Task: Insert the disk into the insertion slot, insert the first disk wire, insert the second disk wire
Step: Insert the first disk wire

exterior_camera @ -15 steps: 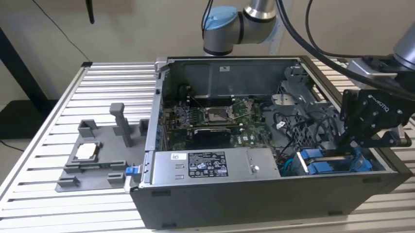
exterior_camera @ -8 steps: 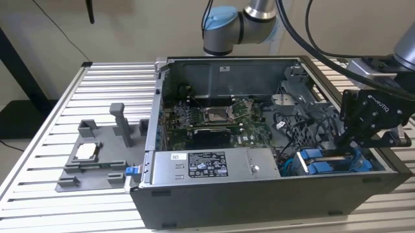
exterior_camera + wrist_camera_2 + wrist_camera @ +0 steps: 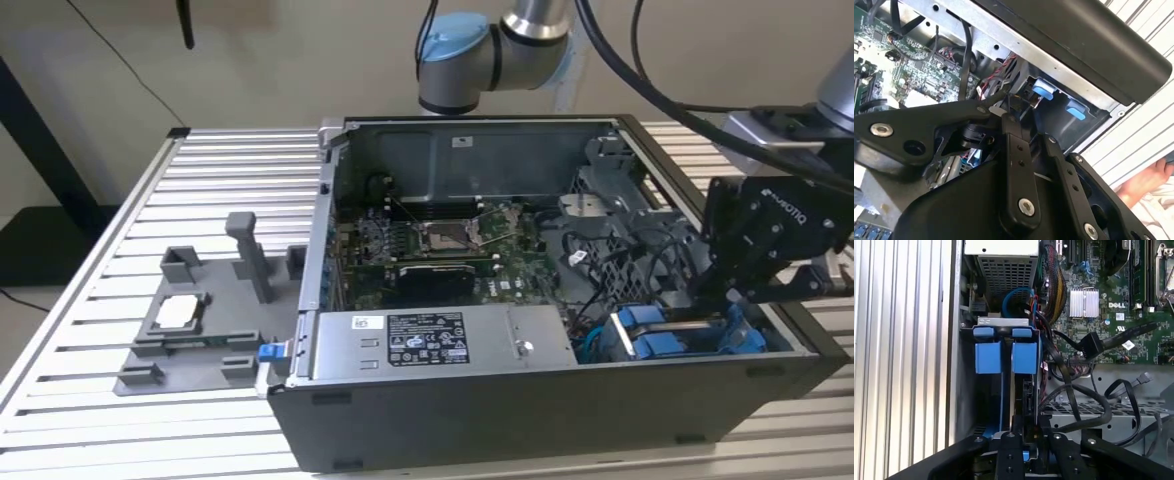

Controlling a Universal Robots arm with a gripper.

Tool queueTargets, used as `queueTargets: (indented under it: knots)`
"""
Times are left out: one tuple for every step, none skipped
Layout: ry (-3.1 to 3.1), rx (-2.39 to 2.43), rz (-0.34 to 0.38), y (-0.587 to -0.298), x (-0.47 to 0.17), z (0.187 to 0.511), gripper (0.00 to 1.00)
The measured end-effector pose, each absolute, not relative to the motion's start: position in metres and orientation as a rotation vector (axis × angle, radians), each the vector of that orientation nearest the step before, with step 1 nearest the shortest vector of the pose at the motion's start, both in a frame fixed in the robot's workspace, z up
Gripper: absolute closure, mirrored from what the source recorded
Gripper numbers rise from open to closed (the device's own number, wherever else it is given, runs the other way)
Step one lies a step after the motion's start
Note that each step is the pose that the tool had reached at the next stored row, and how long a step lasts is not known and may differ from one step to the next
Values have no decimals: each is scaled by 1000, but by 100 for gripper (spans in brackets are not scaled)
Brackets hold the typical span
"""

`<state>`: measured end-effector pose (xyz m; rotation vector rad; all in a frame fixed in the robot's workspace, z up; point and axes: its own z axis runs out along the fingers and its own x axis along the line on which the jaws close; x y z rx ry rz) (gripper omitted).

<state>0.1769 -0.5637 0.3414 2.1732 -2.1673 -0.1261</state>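
At the exterior view's right, the gripper [image 3: 705, 296] hangs low inside the open computer case [image 3: 534, 410]. Its tips are just above the insertion slot [image 3: 694, 330], the corner bay with blue fittings next to the grey power-supply box [image 3: 427, 340]. How wide the gripper stands is hard to read from this side.

In the second wrist view, the black fingers [image 3: 1015, 150] run close together toward the blue tabs in the bay. A person's hand [image 3: 1149, 182] rests beyond the case wall, well apart from the work.

In the first wrist view, the disk [image 3: 1025, 357] stands on edge in the slot, its blue carrier tab level with a neighbouring blue tab [image 3: 988, 357]. From that I judge the disk step done. The fingers are drawn almost together on a small dark connector [image 3: 1027, 425] that sits right against the disk's near end. A wire step seems to be in hand, though I cannot tell which wire. A loose black cable end [image 3: 1089, 342] lies on the motherboard [image 3: 1104, 270], apart from the bay. To my eye, the next move calls for keeping the connector square to the disk's port. It should be pressed straight along the disk's length, clear of the cable bundle [image 3: 1054, 365] beside the bay.
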Motion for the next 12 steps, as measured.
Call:
queueTargets:
  knots:
    - [-2167, 2173, -126, -564, 177, 343, 73]
    - [-2167, 2173, -126, -564, 177, 345, 73]
    - [-2167, 2173, -126, -564, 177, 346, 73]
    - [-2167, 2173, -126, -564, 177, 348, 73]
    - [-2167, 2173, -126, -564, 177, 349, 73]
    - [-2167, 2173, -125, -564, 177, 350, 73]
    - [-2167, 2174, -125, -564, 177, 352, 73]
    - [-2168, 2174, -125, -564, 177, 354, 73]
    - [-2168, 2174, -124, -564, 177, 356, 73]
    - [-2169, 2175, -123, -564, 177, 357, 73]
    - [-2170, 2176, -121, -564, 177, 359, 73]
    - [-2171, 2177, -119, -564, 177, 360, 73]
